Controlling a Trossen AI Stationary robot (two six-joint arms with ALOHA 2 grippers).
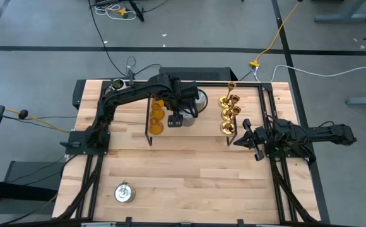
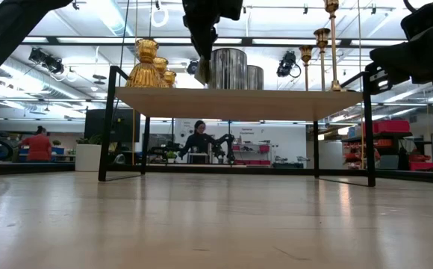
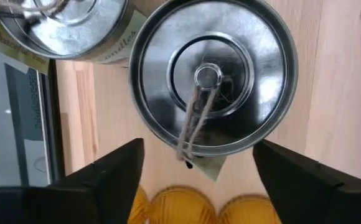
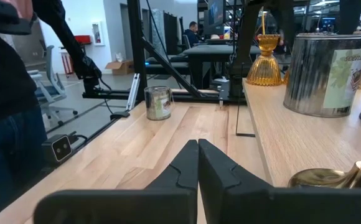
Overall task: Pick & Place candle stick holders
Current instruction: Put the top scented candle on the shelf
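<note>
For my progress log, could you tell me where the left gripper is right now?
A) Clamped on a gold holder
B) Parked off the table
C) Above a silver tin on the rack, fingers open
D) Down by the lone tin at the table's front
C: the left gripper is spread open over the silver tin on the wooden rack.

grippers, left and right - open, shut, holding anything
Left gripper: open, fingers apart above a silver can-shaped holder on the rack, holding nothing.
Right gripper: shut, empty, beside the rack.
</note>
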